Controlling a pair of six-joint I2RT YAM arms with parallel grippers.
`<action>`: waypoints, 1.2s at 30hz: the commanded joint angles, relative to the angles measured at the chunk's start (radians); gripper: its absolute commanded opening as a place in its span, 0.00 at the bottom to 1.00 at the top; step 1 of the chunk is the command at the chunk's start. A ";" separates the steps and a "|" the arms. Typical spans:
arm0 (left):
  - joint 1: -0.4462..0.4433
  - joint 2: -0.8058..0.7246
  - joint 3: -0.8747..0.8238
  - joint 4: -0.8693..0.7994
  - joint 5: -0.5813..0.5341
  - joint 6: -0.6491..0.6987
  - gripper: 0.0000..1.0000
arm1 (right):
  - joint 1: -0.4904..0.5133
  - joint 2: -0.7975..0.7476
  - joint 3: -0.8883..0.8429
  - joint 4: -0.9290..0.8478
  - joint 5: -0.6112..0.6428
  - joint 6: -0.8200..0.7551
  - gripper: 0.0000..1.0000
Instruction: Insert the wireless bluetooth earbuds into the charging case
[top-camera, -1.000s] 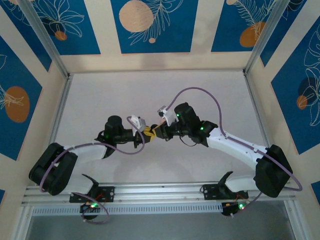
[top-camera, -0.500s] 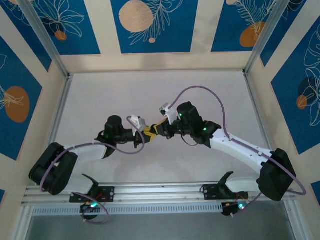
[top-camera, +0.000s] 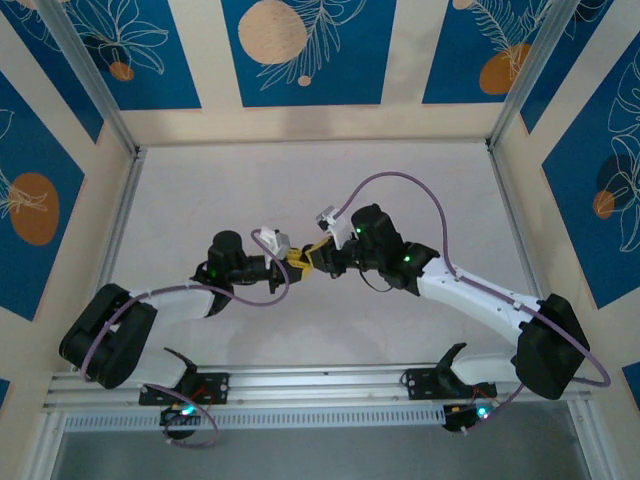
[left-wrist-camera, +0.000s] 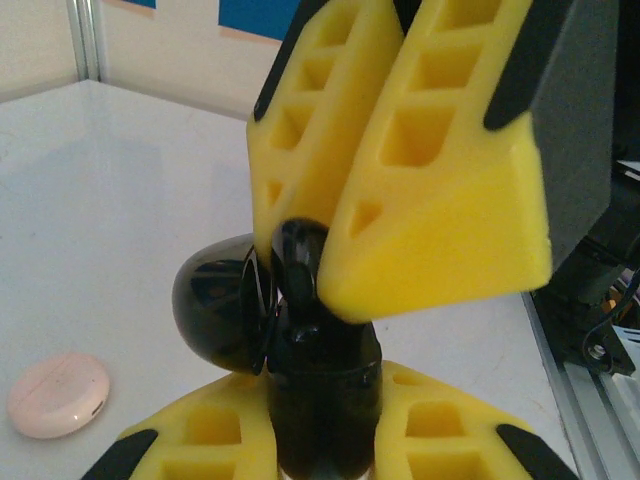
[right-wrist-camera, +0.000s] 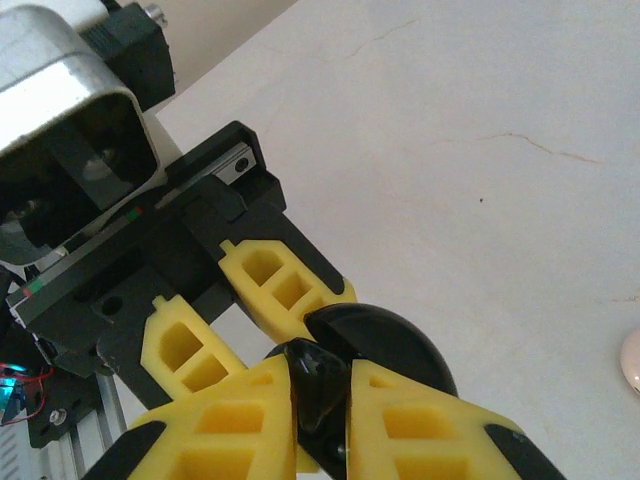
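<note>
- The table is seen as plain white, crossed by faint hairline marks.
- The walls are covered in deep blue panels with white line-drawn leaves and orange discs, set apart by cream bands.
- The arms are finished in white, with black joints and small green lights.
- The cables are coloured purple.
- The left gripper and right gripper are fitted with bright yellow fingers, edged in black.
- The case is finished in glossy black, and the earbud in the same black.
- The disc, at lower left, is coloured pale pink.
- The rail, along the bottom, is left silver-grey.
</note>
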 joint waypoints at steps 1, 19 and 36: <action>-0.010 0.007 0.001 0.086 0.023 -0.025 0.15 | 0.011 -0.016 0.001 0.010 0.017 -0.019 0.16; -0.009 0.002 0.001 0.112 0.032 -0.038 0.15 | 0.005 -0.073 0.020 -0.002 -0.005 -0.009 0.48; -0.010 -0.076 0.000 0.066 0.103 0.017 0.15 | -0.215 -0.028 0.133 -0.118 -0.437 0.064 0.55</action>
